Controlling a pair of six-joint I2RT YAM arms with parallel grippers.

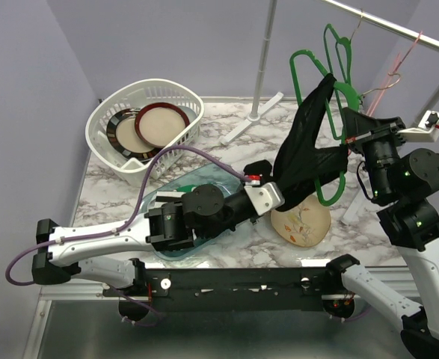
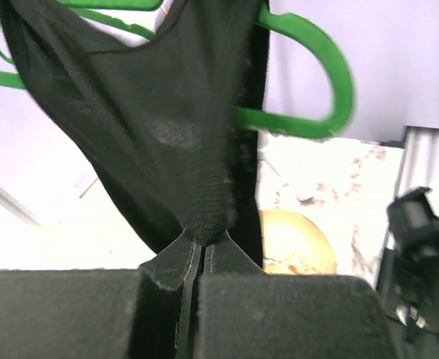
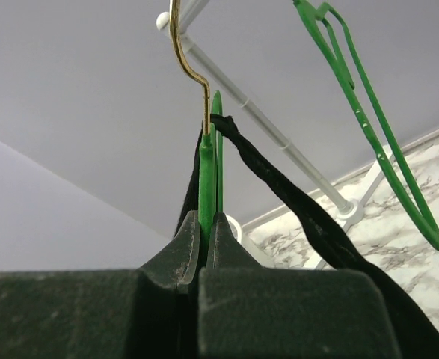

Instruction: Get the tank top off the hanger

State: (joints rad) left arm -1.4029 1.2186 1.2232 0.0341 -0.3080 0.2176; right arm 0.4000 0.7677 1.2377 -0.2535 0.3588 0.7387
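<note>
both tools clamped: left tool on black tank top, right tool on green hanger

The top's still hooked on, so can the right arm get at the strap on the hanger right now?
Probably not yet. The strap lies close above the right pincer, nothing between them, but that pincer is shut on the hanger and would have to let go first.

Top camera looks down from behind; wrist cameras sit just behind the left claw and right claw, sharing the green hanger beyond.
</note>
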